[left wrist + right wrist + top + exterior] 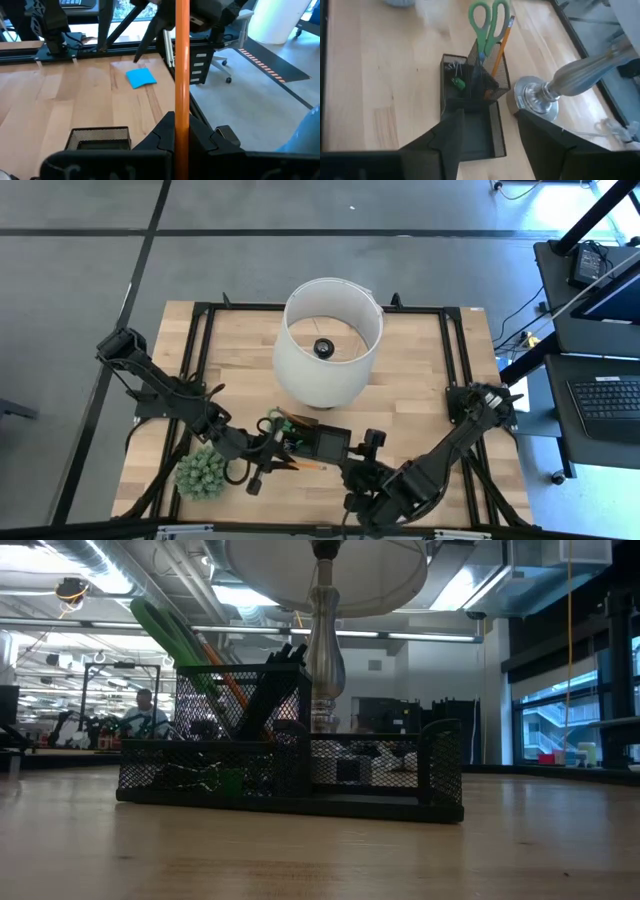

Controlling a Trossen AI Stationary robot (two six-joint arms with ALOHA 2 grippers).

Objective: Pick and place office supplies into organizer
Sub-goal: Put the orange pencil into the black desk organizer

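The black mesh organizer (pixel 318 443) stands near the lamp. Green-handled scissors (pixel 489 22) and an orange pencil (pixel 501 42) stand in its tall cup, leaning on the rim. A green eraser (pixel 458 83) and clips lie in a small compartment. My left gripper (pixel 192 134) is shut on a second orange pencil (pixel 182 60), beside the organizer's near left. My right gripper (pixel 490 131) is open and empty, above the organizer's low compartment (pixel 479 137). A blue sticky-note pad (pixel 141 78) lies flat on the table beyond. My left gripper pinches the orange pencil's shaft (pixel 182 117) between its two fingers. The fingers lie across the pencil, which runs straight up past them in the left wrist view. The pencil's lower end is out of that view.
A lamp with a big white shade (pixel 330 340) and a silver base (pixel 535 97) stands right behind the organizer. A spiky green plant ball (pixel 202 472) sits at the near left, beside my left arm. A black frame (pixel 455 350) runs round the table.
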